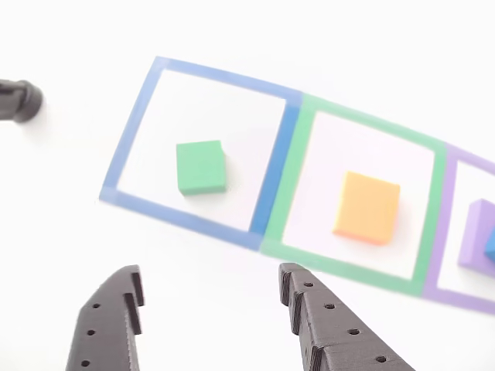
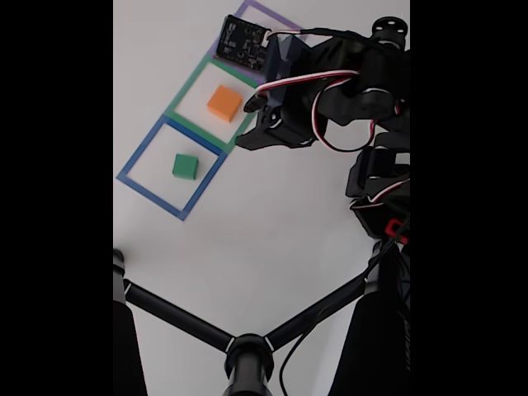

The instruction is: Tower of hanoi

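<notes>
The tower of hanoi blocks lie apart on a white table. In the other view, the green block [image 1: 201,166] sits inside the blue square outline [image 1: 124,143]. The orange block [image 1: 367,207] sits inside the green outline [image 1: 298,166]. At the right edge the purple slab [image 1: 476,236] carries the blue cube [image 1: 490,246], both cut off by the frame. My gripper [image 1: 213,284] is open and empty, its dark fingers [image 1: 116,317] below the green block without touching it. The fixed view shows the green block [image 2: 185,166], the orange block [image 2: 224,103] and my gripper [image 2: 246,124] to their right.
A black round object [image 1: 19,100] lies at the left edge of the other view. In the fixed view a black tube stand [image 2: 247,355] crosses the lower part, and the arm with its circuit board [image 2: 242,41] covers the purple outline [image 2: 276,16].
</notes>
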